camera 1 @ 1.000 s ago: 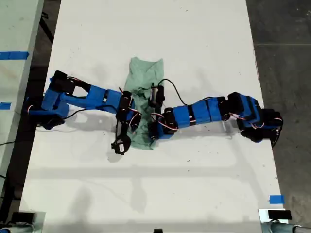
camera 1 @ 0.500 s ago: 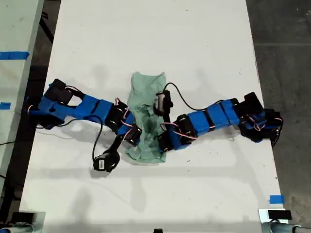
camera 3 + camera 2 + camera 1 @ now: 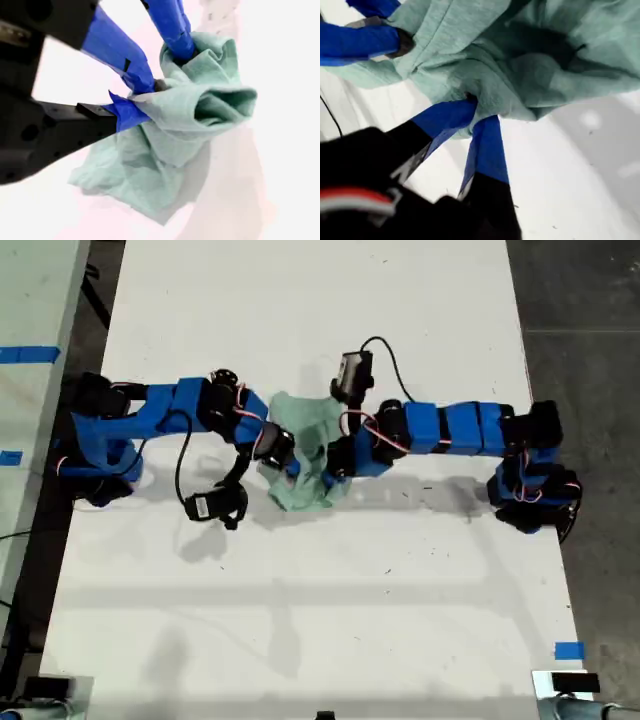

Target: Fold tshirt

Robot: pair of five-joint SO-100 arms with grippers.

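Note:
The pale mint-green tshirt (image 3: 305,440) lies bunched and partly lifted in the middle of the white table. Two blue arms meet at it in the exterior view, one from that view's left and one from its right. The wrist views do not show which arm is which. My first gripper (image 3: 472,107) is shut on a gathered fold of the tshirt (image 3: 520,65). My second gripper (image 3: 135,100) is shut on a fold of the tshirt (image 3: 165,165), and the cloth hangs crumpled beyond it. Each wrist view also shows the other gripper's blue fingers (image 3: 365,40) (image 3: 172,25) holding the cloth close by.
The white table (image 3: 320,620) runs the length of the exterior view. Dark floor (image 3: 590,320) lies past its edge on that view's right. A pale surface with blue tape (image 3: 30,353) is on its left. A blue tape mark (image 3: 568,650) sits near the bottom right. Black cables loop off both arms.
Both arms swung toward the top of the exterior view, carrying the tshirt's lower end with them. The tshirt went from lying long and flat to a shorter bunched heap.

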